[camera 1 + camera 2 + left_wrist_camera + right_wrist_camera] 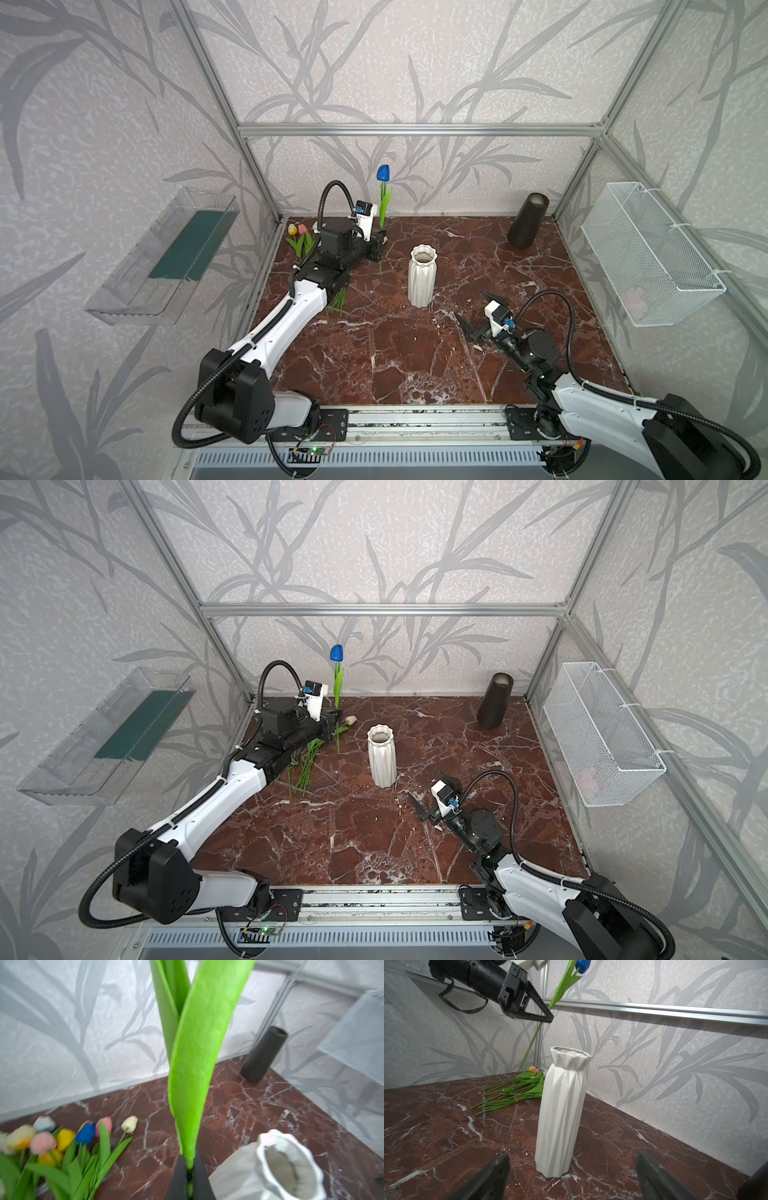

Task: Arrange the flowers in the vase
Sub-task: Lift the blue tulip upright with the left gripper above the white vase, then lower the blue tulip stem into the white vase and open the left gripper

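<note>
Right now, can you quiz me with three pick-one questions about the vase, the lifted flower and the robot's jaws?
1. Where does the white vase stand? A. middle of the table B. far right corner C. front edge
2. What colour head has the lifted tulip? A. yellow B. blue C. pink
3. The right gripper: how are its jaws? A. shut on a stem B. shut on the vase C. open, empty
Answers: A, bare marble all round it; B, its head above the left gripper is blue; C, jaws apart, nothing between.
</note>
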